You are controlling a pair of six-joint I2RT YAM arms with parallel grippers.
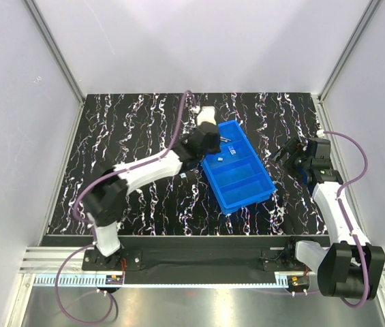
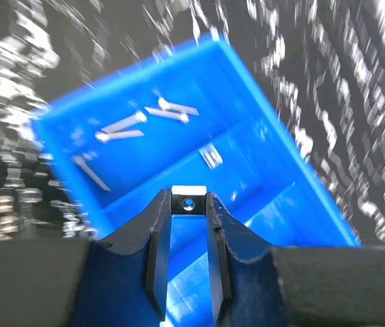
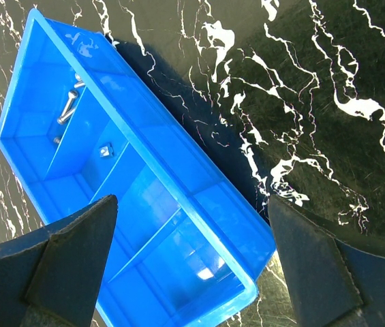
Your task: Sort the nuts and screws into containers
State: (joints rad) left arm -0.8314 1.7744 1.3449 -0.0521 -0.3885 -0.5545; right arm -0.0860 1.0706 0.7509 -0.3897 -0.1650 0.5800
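The blue tray [image 1: 257, 158] lies at an angle right of the table's centre. My left gripper [image 1: 209, 138] hovers over its far end, shut on a small square nut [image 2: 189, 204] with a round hole, held above the tray [image 2: 267, 109]. Several screws [image 2: 120, 129] lie in the end compartment, and one nut [image 2: 210, 155] lies in the compartment beside it. My right gripper [image 1: 291, 153] is open and empty, right of the tray. Its wrist view shows the tray [image 3: 178, 193] below the open gripper [image 3: 192, 199], with the screws [image 3: 68, 107] and a nut [image 3: 106, 150] inside.
White veins lie blurred on the black marbled table just left of the tray. The tray's two near compartments [image 3: 172, 252] hold nothing. White walls enclose the table on three sides.
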